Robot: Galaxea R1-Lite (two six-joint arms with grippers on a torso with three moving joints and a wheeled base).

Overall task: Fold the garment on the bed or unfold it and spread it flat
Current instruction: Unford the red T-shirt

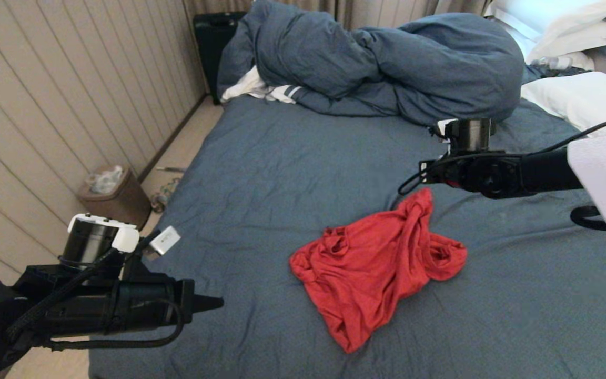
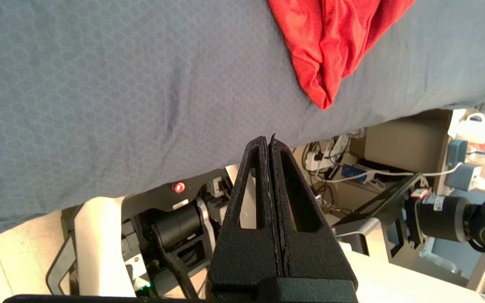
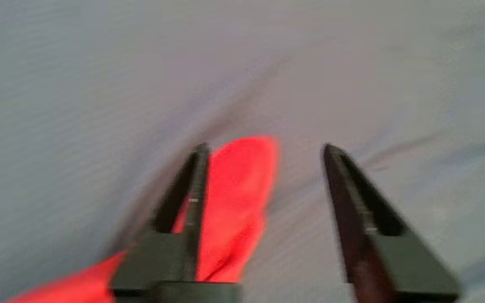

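left gripper (image 1: pixel 213 303) closed, empty, parked over the near-left of the bed (image 1: pixel 261 173) | red T-shirt (image 1: pixel 376 263) crumpled mid-bed on the sheet | right gripper (image 3: pixel 263 147) jaws apart, empty, just above the shirt's far-right tip

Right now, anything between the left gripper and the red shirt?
No. In the head view only bare blue-grey sheet of the bed lies between the shut left gripper and the crumpled garment. The left wrist view shows the same bare stretch.
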